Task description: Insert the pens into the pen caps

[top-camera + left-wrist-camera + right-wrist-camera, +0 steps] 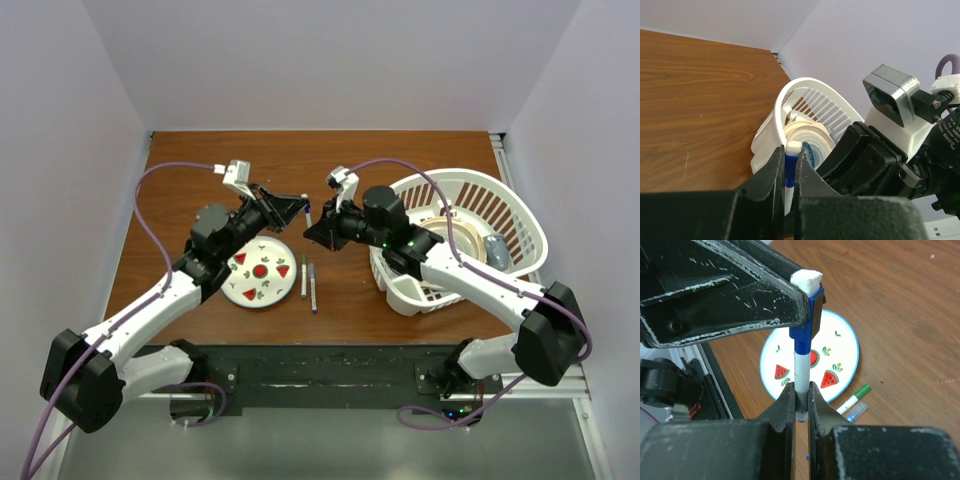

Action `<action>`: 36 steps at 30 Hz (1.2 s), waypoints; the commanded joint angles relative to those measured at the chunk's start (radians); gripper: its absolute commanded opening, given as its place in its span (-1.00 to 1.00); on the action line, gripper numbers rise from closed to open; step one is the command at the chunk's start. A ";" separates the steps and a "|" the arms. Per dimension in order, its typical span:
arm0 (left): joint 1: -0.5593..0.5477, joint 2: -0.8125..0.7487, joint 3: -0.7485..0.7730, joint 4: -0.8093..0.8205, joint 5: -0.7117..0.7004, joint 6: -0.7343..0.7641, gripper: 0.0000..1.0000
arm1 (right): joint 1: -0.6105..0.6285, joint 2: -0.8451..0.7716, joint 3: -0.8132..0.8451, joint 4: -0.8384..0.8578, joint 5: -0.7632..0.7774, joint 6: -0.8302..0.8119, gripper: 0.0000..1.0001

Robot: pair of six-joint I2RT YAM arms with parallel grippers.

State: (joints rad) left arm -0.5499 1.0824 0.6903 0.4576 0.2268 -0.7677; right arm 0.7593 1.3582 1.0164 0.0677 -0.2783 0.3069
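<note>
A white-barrelled pen [802, 371] hangs in the air between my two grippers, above the table's middle. Its end sits inside a blue pen cap [808, 320] with a white tip. My left gripper [791, 150] is shut on that blue cap [791, 165]. My right gripper [801, 390] is shut on the pen's barrel near its other end. From above, the left gripper [302, 204] and right gripper [313, 229] nearly touch, with the pen [308, 214] between them. Two more pens lie on the table, one with a green cap [856, 395] and one darker [312, 288].
A round white plate with watermelon marks [243, 288] lies left of the two loose pens. A white slatted basket [520, 215] holding round dishes and other items stands at the right. Walls close in on three sides.
</note>
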 commanded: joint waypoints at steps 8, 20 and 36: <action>-0.030 0.079 0.218 -0.384 0.082 -0.019 -1.00 | -0.038 -0.278 -0.113 -0.010 -0.085 -0.058 0.07; -0.172 0.293 0.084 -0.277 -0.109 -0.238 -1.00 | -0.038 -0.645 -0.099 -0.325 0.191 -0.029 0.91; -0.240 0.582 0.192 -0.379 -0.274 -0.245 -0.94 | -0.040 -0.729 -0.107 -0.347 0.254 0.009 0.97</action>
State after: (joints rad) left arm -0.7822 1.6569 0.8268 0.0837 0.0067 -1.0122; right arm 0.7208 0.6319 0.8940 -0.2916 -0.0422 0.3000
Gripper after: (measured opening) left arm 0.078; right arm 0.986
